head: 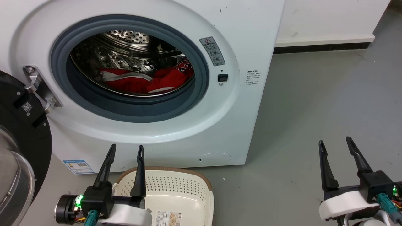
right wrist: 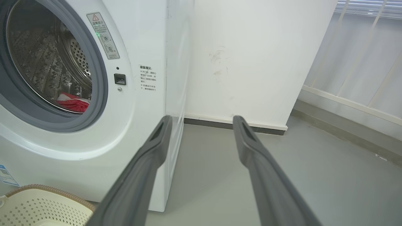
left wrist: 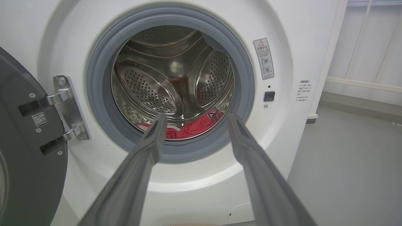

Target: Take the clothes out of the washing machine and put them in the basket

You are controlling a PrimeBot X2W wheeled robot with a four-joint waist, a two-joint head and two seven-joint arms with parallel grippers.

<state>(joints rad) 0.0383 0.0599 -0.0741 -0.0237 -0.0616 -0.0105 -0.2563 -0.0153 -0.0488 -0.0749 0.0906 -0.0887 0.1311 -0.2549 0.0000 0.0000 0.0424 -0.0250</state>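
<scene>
Left tool (head: 127, 146), as I see it, is spread wide and empty over the left rim of the basket (head: 176, 185). The basket sits on the floor (head: 314, 94) just before the washing machine (head: 245, 37). I see the clothes (head: 138, 82) lying at the bottom of its drum (head: 125, 59). Right tool (head: 334, 140), equally wide and empty, hangs over the floor right of the machine.
</scene>
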